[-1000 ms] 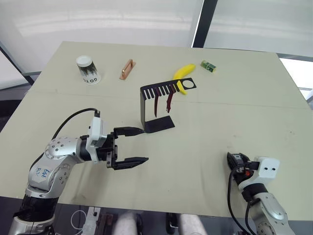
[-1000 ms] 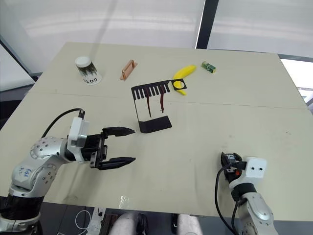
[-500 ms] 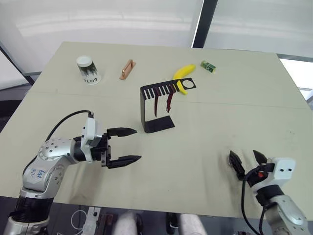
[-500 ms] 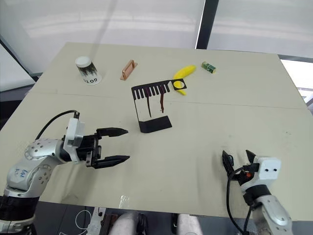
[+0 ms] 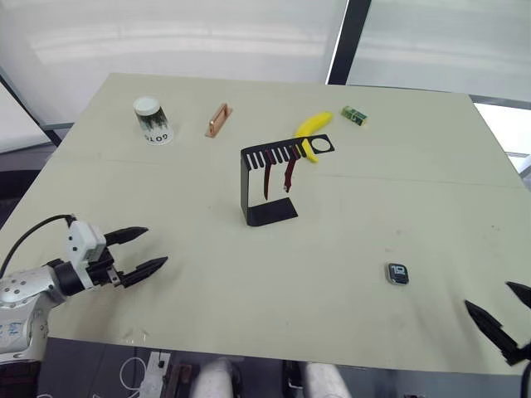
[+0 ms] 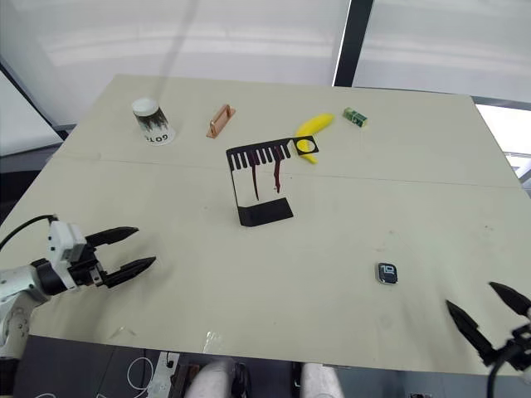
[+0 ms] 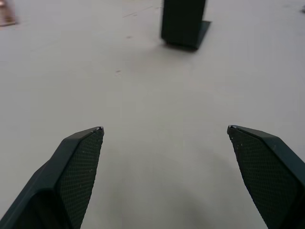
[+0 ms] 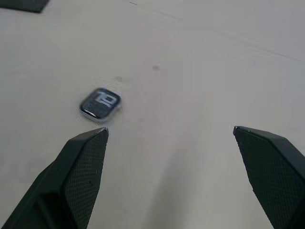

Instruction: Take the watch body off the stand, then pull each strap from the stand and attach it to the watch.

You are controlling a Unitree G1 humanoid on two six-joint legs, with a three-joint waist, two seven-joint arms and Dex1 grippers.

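Observation:
The watch body lies flat on the table, screen up, at the near right. My right gripper is open a short way nearer and to the right of it, touching nothing; the right wrist view has the watch body just beyond one fingertip. The black stand is upright mid-table, and both dark red straps hang from its slotted arm. At the near left, far from the stand, my left gripper is open and empty. The left wrist view looks toward the stand's base.
At the back of the table are a white-lidded cup, a copper-coloured block, a banana behind the stand's ring end, and a small green box. The table's near edge runs just below both grippers.
My right gripper has opened and drawn back toward the near right corner, and the watch body now lies on the table. My left gripper has pulled back to the near left, still open.

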